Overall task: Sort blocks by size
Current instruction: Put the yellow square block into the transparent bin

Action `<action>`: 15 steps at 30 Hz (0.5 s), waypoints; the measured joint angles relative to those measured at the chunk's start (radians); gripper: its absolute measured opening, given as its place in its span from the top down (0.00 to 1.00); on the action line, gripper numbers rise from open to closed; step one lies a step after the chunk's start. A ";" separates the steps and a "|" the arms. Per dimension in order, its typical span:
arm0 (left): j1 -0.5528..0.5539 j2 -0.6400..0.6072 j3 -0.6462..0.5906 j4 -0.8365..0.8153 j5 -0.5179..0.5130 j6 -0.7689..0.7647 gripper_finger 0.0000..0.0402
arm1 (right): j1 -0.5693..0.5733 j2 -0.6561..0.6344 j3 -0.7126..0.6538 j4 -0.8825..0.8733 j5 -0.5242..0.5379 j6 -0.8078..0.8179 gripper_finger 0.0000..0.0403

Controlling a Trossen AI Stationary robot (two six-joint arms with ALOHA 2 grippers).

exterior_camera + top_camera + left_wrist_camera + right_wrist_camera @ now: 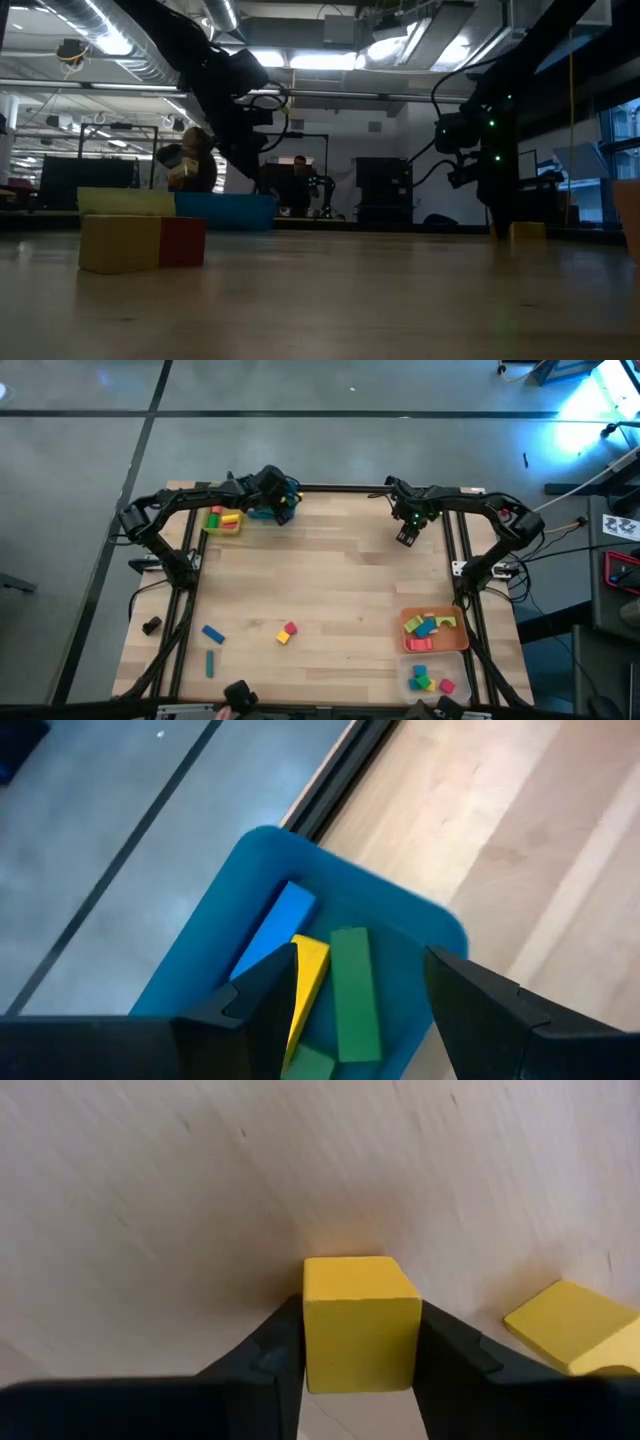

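Note:
My right gripper is shut on a yellow cube at the far right of the table; it also shows in the high view. A second yellow block lies on the wood beside it. My left gripper is open and empty above the teal tray at the far left, which holds a blue bar, a yellow bar and a green bar. Loose blocks lie near the front: a blue one, a teal bar, and a red and yellow pair. My right gripper pinches the yellow cube by two opposite sides between its two fingers. The cube's top face and one side face show between the fingers. In the low view the gripper stands above the table top; a yellow block shows at its fingertips.
A yellow tray with blocks stands beside the teal tray at the far left. An orange tray and a clear tray, both with blocks, stand at the near right. The table's middle is bare wood.

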 joint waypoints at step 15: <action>-0.097 -0.010 -0.001 0.094 0.003 0.070 0.50 | 0.209 0.002 0.309 -0.333 -0.439 0.170 0.66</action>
